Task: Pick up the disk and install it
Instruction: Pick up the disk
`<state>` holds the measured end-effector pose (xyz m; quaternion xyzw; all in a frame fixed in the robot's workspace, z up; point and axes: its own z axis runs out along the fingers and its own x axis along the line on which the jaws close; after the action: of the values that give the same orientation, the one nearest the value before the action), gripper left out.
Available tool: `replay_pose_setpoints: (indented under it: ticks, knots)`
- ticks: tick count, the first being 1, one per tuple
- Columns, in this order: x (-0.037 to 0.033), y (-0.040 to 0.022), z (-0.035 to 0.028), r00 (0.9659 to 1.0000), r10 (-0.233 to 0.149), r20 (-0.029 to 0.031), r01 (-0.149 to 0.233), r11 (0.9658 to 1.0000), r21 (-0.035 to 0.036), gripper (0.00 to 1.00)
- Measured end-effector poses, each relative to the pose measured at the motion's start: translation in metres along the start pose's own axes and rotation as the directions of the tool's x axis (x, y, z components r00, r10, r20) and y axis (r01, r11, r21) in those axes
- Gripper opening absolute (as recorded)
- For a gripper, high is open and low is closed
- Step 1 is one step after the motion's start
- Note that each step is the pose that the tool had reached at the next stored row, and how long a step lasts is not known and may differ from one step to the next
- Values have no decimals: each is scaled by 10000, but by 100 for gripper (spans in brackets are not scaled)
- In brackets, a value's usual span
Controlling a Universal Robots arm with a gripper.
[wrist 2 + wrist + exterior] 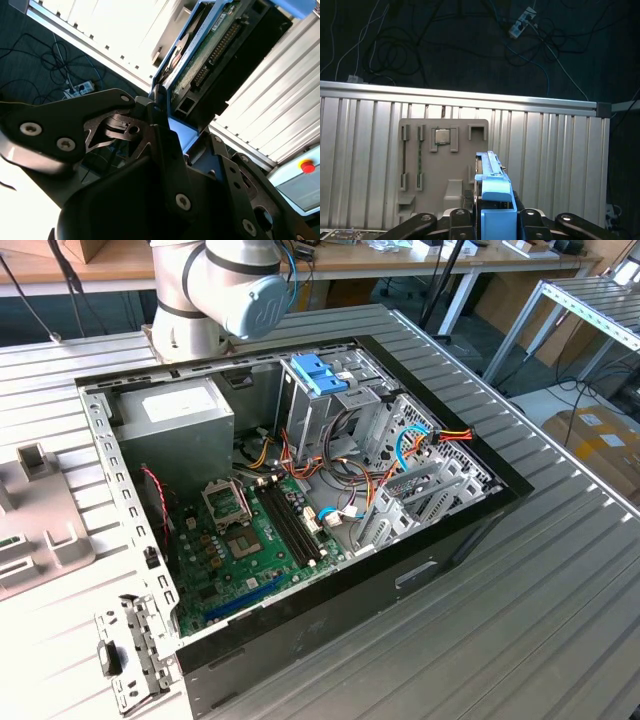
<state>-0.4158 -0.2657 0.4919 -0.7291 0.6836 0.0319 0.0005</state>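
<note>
Nearest us, the end effector (496, 221) pinched the disk (489, 167) edge-on; beyond it we saw a grey fixture plate (440, 170) lying on the ribbed desk (360, 150).

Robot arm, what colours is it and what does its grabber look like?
The robot arm is made of shiny silver-grey round tubes, with a pale blue round cap on its joint that carries a pale mark. Its gripper is black, built of flat, curvy metal links held by silver screws, and its jaws are black too.
</note>
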Motion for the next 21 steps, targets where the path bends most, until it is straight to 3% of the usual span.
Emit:
replay_pose_setpoints:
  ticks: [21]
  knots:
    - [6,-87,-4,10000,0,0,0,10000,-1,37]
